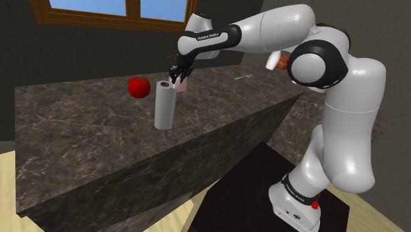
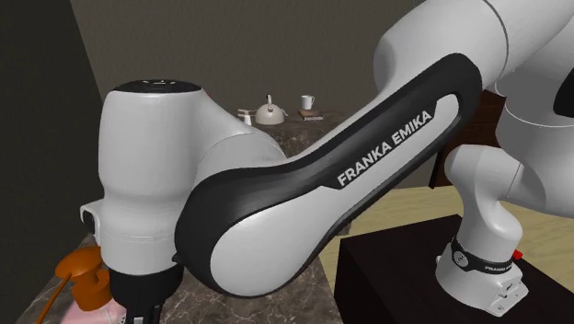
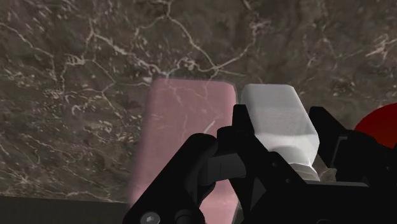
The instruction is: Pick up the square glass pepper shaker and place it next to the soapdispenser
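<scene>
1. Gripper [image 3: 284,127]: its fingers are clamped on the square pepper shaker [image 3: 275,105], one on each flank. I hold it just beside the pink soap dispenser [image 3: 184,121], over the counter [image 3: 76,70].
2. Step: I judge this to be placement. I cannot tell whether the base is down. The next move calls for lowering it gently, then parting the fingers without nudging either piece.
3. Materials: the shaker is frosted, translucent and flat-sided with rounded corners. The dispenser is a translucent pink block. The counter is dark, white-veined stone.

Hidden and cropped
The claw [image 3: 281,116] covers the lower end of the shaker [image 3: 280,130]; the picture's edge cuts the apple [image 3: 380,124]; the arm [image 1: 263,29] half hides an orange object [image 1: 284,62].
</scene>
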